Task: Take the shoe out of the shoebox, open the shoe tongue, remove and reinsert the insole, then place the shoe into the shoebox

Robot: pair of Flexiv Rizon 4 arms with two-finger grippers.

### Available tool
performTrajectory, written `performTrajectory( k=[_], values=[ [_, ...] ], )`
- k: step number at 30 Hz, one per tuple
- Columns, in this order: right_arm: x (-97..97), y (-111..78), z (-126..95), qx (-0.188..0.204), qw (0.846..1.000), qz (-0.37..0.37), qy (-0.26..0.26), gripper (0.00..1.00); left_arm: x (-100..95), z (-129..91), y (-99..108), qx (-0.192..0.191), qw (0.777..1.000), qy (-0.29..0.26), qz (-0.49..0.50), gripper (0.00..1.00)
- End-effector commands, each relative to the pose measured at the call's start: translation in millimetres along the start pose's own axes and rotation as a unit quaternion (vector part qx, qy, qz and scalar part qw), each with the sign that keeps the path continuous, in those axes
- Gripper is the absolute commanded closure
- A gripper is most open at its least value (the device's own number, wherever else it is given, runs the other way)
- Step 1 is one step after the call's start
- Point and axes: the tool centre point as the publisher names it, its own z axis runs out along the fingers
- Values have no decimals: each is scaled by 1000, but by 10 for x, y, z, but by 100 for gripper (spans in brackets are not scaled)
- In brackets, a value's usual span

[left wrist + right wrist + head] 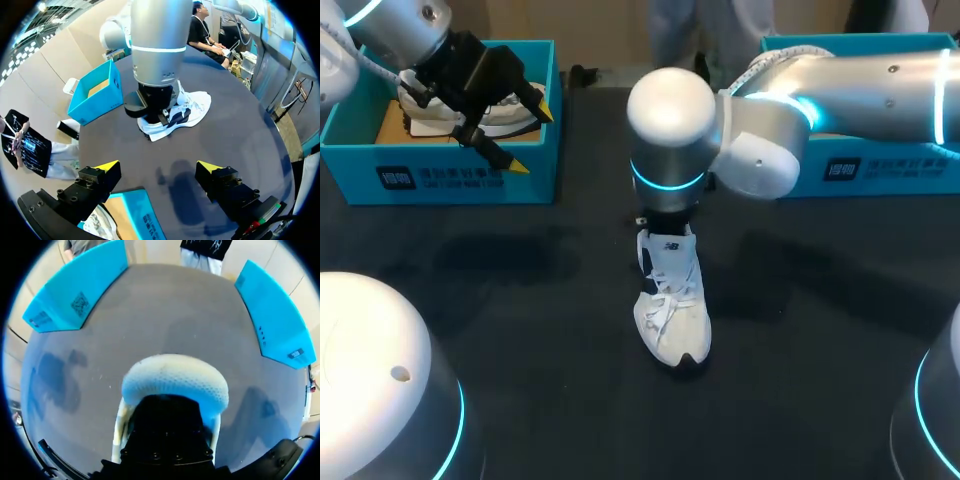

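A white shoe stands upright on the dark table, toe toward the near edge; it also shows ahead of my left gripper. My right gripper comes straight down into the shoe's heel end. Its black body sits behind the shoe's white padded mesh edge, and its fingertips are hidden inside the shoe. What they hold cannot be seen. My left gripper hangs open and empty over the left blue shoebox, its yellow tips wide apart.
A second white shoe lies inside the left shoebox. The other blue shoebox stands at the back right, also seen beyond my right arm. My right arm's forearm crosses above it.
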Motion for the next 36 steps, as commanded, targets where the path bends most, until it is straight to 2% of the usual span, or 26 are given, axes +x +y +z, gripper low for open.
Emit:
performTrajectory(
  k=[1,6,10,19,24,32,36],
  values=[
    [-64,-392,286,19,1000,-4,2,100,6,-9,-2,-1,1000,0,0,0],
    [-56,-492,295,30,1000,-3,1,100,6,-9,-2,-1,1000,0,0,0],
    [-54,-471,226,17,1000,4,-3,100,6,-9,-2,-1,1000,0,0,0],
    [-10,-225,-121,-31,999,-12,-9,100,6,-9,-2,-1,1000,0,0,0],
    [46,-80,-217,-46,999,-25,-9,100,6,-9,-2,-1,1000,0,0,0],
    [62,130,-240,-63,997,-42,-13,100,6,-9,-2,-1,1000,0,0,0],
    [72,230,-174,-68,997,-46,-14,100,6,-9,-2,-1,1000,0,0,0]
  ],
)
